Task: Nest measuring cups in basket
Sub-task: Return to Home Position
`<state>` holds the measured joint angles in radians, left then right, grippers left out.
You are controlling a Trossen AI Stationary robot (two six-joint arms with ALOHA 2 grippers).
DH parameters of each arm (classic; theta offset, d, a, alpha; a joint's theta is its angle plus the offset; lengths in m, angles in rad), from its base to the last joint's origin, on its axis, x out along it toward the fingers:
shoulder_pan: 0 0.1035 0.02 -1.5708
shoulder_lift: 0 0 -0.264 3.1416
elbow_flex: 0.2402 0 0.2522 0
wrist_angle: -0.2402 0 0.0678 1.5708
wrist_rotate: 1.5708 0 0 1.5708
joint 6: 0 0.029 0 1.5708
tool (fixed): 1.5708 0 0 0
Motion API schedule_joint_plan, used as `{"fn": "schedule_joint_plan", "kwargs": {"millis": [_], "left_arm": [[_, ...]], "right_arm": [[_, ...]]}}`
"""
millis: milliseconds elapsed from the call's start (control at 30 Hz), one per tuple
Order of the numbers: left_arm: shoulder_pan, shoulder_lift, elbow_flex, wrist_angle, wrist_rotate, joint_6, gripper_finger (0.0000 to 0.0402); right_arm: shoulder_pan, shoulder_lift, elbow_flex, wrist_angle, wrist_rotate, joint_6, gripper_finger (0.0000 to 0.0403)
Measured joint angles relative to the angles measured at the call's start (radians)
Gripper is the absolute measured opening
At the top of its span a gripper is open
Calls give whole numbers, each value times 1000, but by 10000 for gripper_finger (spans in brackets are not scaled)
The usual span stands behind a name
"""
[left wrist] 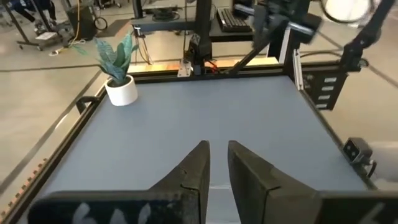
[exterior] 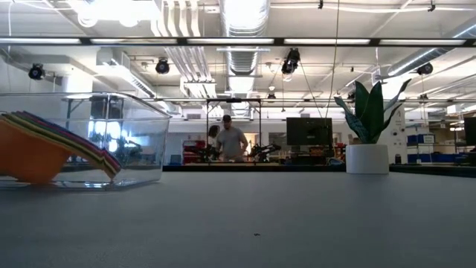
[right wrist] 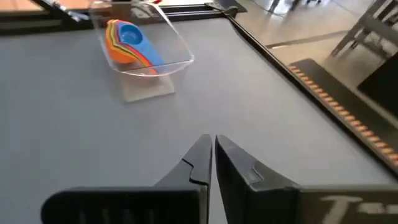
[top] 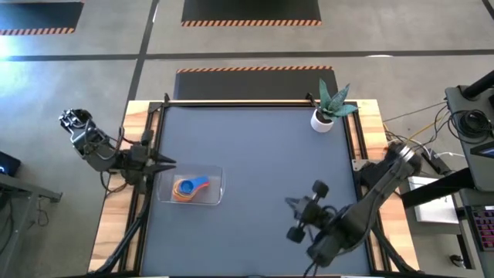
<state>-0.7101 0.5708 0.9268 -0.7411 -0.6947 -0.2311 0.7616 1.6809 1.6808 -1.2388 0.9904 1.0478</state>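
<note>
The measuring cups [top: 189, 188] sit stacked one inside another in the clear basket [top: 217, 183] at the table's left; blue is innermost on top, orange outermost. The stack [right wrist: 129, 40] rests on the basket's floor [right wrist: 149, 67], handles fanned, as the low view [exterior: 44, 145] also shows. My left gripper [top: 171, 163] hovers just left of the basket, above the table's left edge, its fingers [left wrist: 217, 163] a small gap apart. My right gripper [top: 288, 203] hangs over the table's near right part, fingers [right wrist: 212, 149] together. Neither touches anything.
A white pot with a spiky green plant [top: 324, 114] stands at the table's far right corner. Bare grey table [top: 262, 154] stretches between basket and plant. A person [exterior: 231, 140] stands far off in the room behind.
</note>
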Motion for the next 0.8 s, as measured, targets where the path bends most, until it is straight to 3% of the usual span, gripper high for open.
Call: {"fn": "schedule_joint_plan", "kwargs": {"millis": [133,267,333,500,600,800], "left_arm": [[0,-56,-2,-31,4,27,38],[0,-144,-38,5,4,63,38],[0,-194,-82,60,7,83,38],[0,-315,-231,245,106,179,38],[0,-375,-311,342,111,234,38],[0,-488,-407,453,97,331,38]], "right_arm": [[-9,-175,-262,243,-3,-47,9],[-59,-324,-513,656,-92,-335,8],[-101,-378,-633,903,-191,-523,8],[-245,-484,-877,1418,-598,-869,8],[-331,-552,-971,1500,-710,-940,8],[-466,-756,-1105,1419,-736,-988,8]]}}
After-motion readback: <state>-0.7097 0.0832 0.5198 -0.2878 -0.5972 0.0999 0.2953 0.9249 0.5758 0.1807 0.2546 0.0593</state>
